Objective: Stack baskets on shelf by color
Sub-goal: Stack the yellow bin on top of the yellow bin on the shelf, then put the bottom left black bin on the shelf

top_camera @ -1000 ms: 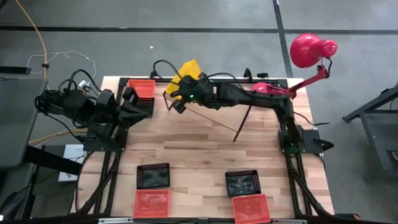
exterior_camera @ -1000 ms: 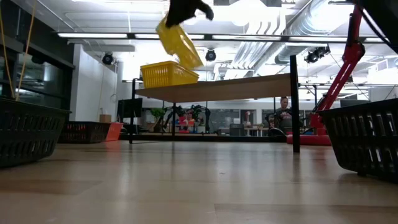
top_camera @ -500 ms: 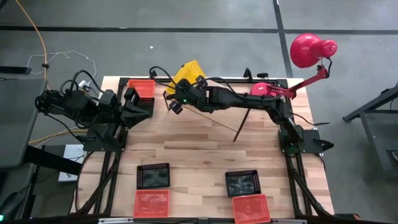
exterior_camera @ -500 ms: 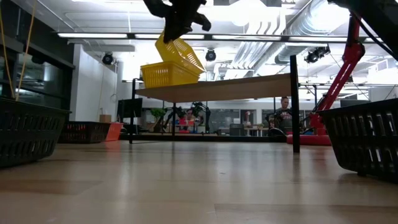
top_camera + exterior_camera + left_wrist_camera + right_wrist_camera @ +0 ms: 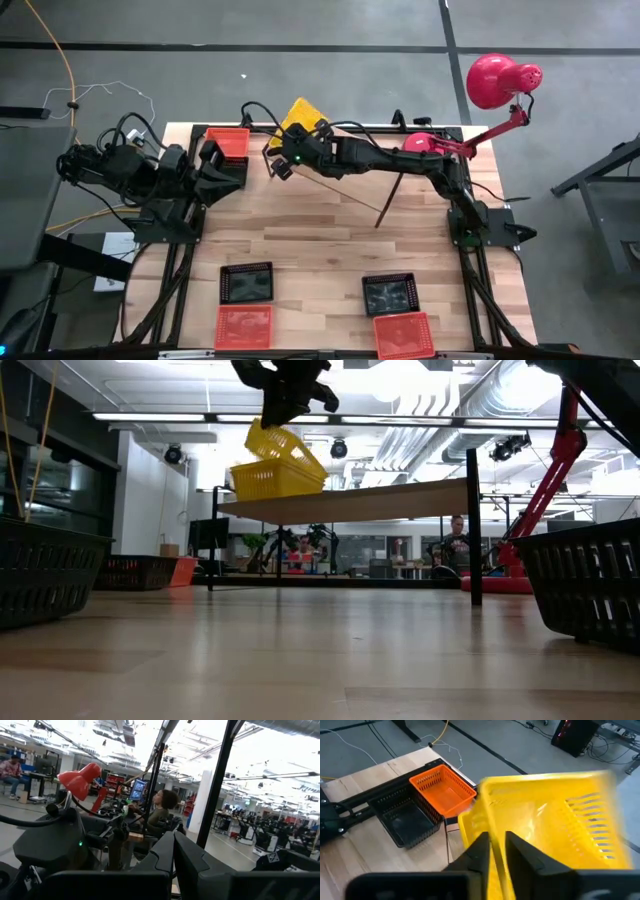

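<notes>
My right gripper is starting to open on a yellow basket at the table's far side, over the left end of the wooden shelf. This basket is tilted, and its lower end sits in or on a second yellow basket, which stands on the shelf. My left gripper is shut and empty at the far left, beside an orange basket and a black basket, both on the table. My right gripper is around one wall of the yellow basket at its rim. One finger is inside the basket and one outside. The fingers come from above, slanting down toward the table's far-left. The basket tilts below them, its low end on the basket on the shelf.
Two black baskets and two orange-red baskets lie near the front edge. A red desk lamp stands at the far right. The shelf's black legs stand on the table. People sit in the room beyond.
My right gripper has moved toward the table's far-left and down with the yellow basket. The basket has tipped from hanging steeply to a flatter tilt, and its lower end has come down onto the yellow basket on the shelf.
</notes>
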Motion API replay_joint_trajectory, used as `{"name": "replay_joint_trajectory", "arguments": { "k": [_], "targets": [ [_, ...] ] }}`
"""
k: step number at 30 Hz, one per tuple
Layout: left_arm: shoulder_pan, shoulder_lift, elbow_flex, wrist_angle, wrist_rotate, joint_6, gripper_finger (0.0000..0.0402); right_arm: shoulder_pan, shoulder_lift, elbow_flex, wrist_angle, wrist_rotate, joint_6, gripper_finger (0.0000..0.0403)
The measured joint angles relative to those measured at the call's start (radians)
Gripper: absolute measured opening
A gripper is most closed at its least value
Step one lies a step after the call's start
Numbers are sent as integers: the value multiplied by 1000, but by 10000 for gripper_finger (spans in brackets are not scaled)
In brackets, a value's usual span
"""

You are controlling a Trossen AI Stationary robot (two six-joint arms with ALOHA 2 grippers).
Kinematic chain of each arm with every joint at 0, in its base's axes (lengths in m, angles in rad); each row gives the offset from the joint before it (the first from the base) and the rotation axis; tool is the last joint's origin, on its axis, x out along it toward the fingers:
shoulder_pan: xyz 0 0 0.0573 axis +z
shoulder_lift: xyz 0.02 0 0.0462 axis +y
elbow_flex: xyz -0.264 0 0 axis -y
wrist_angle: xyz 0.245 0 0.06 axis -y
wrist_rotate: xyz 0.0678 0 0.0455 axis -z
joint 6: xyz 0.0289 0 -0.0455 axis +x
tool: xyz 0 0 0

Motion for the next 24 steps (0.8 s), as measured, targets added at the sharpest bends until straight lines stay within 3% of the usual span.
{"name": "replay_joint_trajectory", "arguments": {
  "k": [7,11,18,24],
  "targets": [
    [0,0,0,0,0,20,0,0,0,22,3,9,-8,157],
    [0,0,0,0,0,25,0,0,0,74,-14,12,-44,194],
    [0,0,0,0,-1,25,0,0,-56,88,-160,-58,-115,203],
    [0,0,0,-2,-30,56,0,11,-103,87,-523,-221,-140,199]
  ]
}}
